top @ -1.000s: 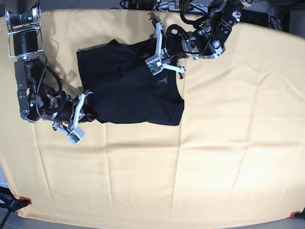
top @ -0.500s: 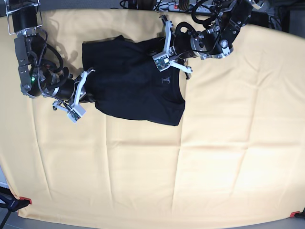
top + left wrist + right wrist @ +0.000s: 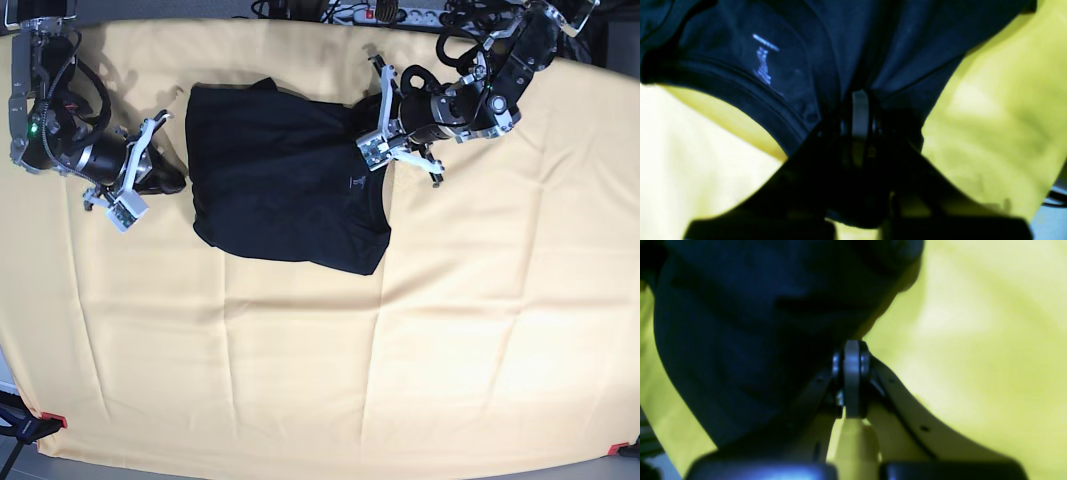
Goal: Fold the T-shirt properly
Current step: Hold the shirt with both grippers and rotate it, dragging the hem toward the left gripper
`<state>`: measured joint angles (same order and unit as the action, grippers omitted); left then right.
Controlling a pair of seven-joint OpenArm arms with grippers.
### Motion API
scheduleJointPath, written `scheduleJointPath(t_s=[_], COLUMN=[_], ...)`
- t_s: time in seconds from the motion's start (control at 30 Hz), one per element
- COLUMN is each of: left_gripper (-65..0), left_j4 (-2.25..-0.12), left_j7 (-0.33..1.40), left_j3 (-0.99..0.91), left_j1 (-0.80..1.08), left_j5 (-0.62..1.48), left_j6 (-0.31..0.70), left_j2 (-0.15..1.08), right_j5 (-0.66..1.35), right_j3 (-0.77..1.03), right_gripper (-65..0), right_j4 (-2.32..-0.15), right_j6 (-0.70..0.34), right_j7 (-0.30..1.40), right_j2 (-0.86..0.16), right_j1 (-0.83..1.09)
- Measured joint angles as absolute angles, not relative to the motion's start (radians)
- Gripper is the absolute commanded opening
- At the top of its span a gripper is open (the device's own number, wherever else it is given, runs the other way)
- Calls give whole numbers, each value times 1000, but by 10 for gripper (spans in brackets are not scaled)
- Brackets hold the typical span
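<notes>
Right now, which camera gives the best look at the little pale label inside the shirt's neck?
The left wrist view: the neck label appears large, pale print on the black T-shirt just above the collar band, though blurred. The base view shows the label only as a tiny mark. The right wrist view shows dark fabric, no label.

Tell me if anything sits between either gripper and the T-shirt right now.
Nothing visible does. The left gripper is shut on the T-shirt beside its neckline, and the right gripper is shut on the shirt's opposite edge. Only the yellow cloth lies around it.
</notes>
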<state>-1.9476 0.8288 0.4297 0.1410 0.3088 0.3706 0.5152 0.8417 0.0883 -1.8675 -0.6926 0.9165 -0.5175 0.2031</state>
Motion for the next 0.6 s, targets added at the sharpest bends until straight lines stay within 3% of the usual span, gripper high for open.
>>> scheduleJointPath(t_s=[0.23, 0.6], left_gripper=[-650, -650], left_j4=[-1966, -1964], left_j7=[854, 869], left_j3=[419, 419], left_j1=[202, 207], left_j5=[386, 450], left_j6=[423, 419], left_j2=[516, 517], right_j5=[809, 636], right_j3=[20, -229], right_gripper=[-650, -650], right_j4=[-1865, -1515], right_j6=[-693, -696], right_j7=[901, 765], right_j2=[-496, -432], right_j1=[-1, -218])
